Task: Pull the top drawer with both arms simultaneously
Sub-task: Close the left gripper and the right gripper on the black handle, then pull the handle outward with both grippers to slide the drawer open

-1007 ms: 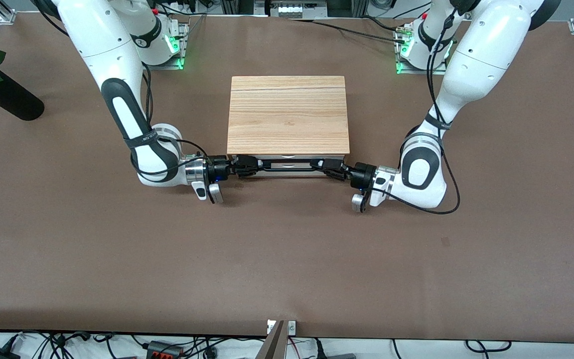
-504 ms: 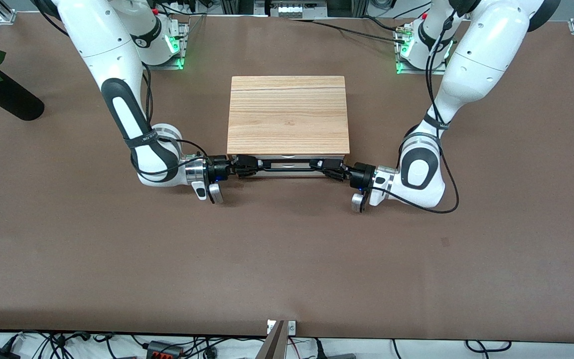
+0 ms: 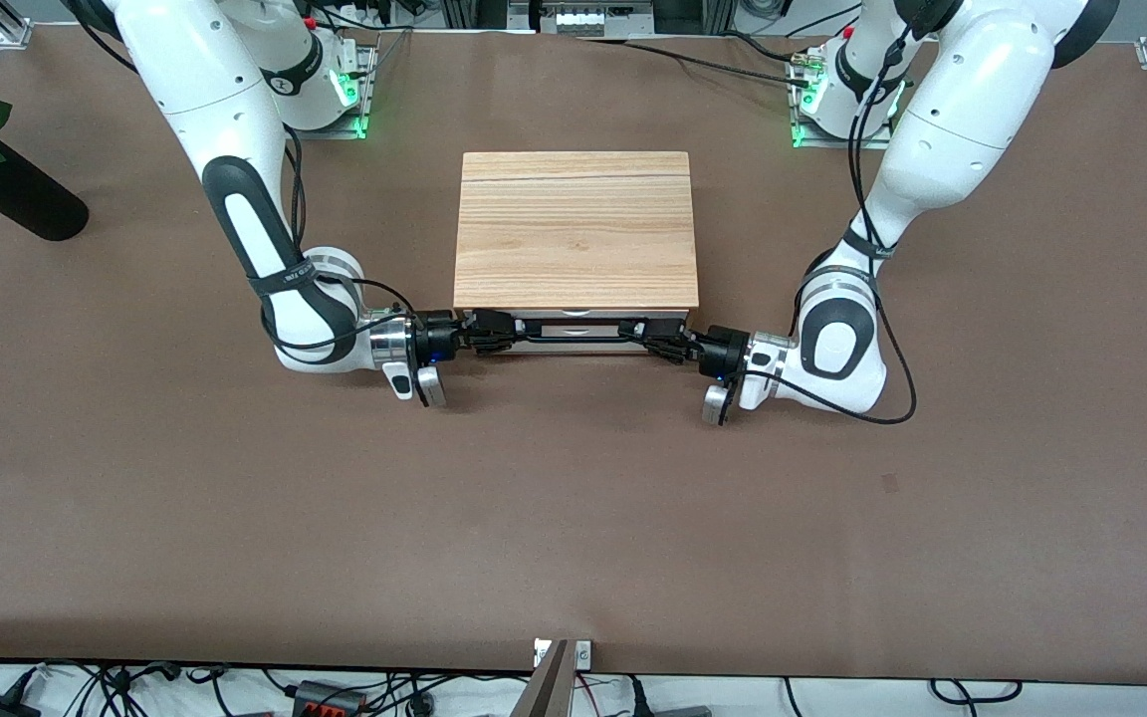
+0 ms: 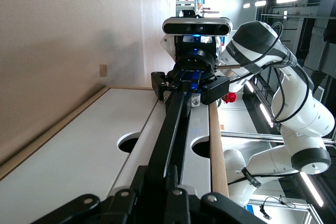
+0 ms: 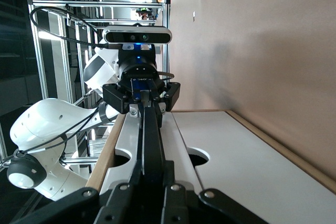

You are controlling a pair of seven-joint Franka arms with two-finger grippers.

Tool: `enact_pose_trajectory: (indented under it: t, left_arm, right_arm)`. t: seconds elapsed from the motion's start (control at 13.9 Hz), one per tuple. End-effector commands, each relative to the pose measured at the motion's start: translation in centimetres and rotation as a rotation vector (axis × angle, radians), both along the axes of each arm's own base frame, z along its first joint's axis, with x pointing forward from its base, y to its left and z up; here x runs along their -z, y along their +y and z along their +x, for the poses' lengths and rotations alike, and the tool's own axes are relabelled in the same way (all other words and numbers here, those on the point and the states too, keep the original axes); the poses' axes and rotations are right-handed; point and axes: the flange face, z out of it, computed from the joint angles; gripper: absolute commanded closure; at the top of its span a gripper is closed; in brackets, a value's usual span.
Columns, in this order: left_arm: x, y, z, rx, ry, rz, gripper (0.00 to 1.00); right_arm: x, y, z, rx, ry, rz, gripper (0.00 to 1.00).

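The top drawer point(image 3: 573, 332) sits flush with the cabinet's front edge, near the middle of the counter point(image 3: 573, 518), facing the front camera. Judging by that, you have not yet begun the pull.

You have one cabinet point(image 3: 574, 229) with a wood-grain top board, and two white drawer fronts show in the wrist views.

Your two arms come in low from either end, so each can take one end of the single black bar handle point(image 3: 573, 338) and draw it evenly, without skewing the drawer.

The right pincer point(image 3: 490, 332) is pinching the handle toward the right arm's end; the left pincer point(image 3: 661, 336) pinches it toward the left arm's end.

One dark vase point(image 3: 11, 194) with a red rose lies well apart, near a counter corner.
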Motion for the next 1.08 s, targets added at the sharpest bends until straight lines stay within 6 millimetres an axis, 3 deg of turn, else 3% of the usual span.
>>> enact_pose_trajectory:
  t: [0.0, 0.22, 0.43, 1.01]
  left_arm:
    - [0.2, -0.7, -0.2, -0.014, -0.014, -0.025, 0.88]
    - [-0.4, 0.1, 1.1, -0.027, -0.037, -0.022, 0.89]
    - [0.2, 0.2, 1.9, -0.039, -0.046, -0.016, 0.89]
    - [1.2, 2.0, 6.0, -0.083, -0.093, -0.003, 0.90]
  right_arm:
    - [-0.6, -0.7, 0.3, 0.018, -0.005, 0.020, 0.95]
    - [-1.4, -0.3, 1.0, 0.023, -0.001, 0.020, 0.95]
    - [-3.0, -0.3, 2.7, 0.035, 0.022, 0.018, 0.95]
    - [-1.5, -0.9, 7.2, 0.069, 0.004, 0.025, 0.94]
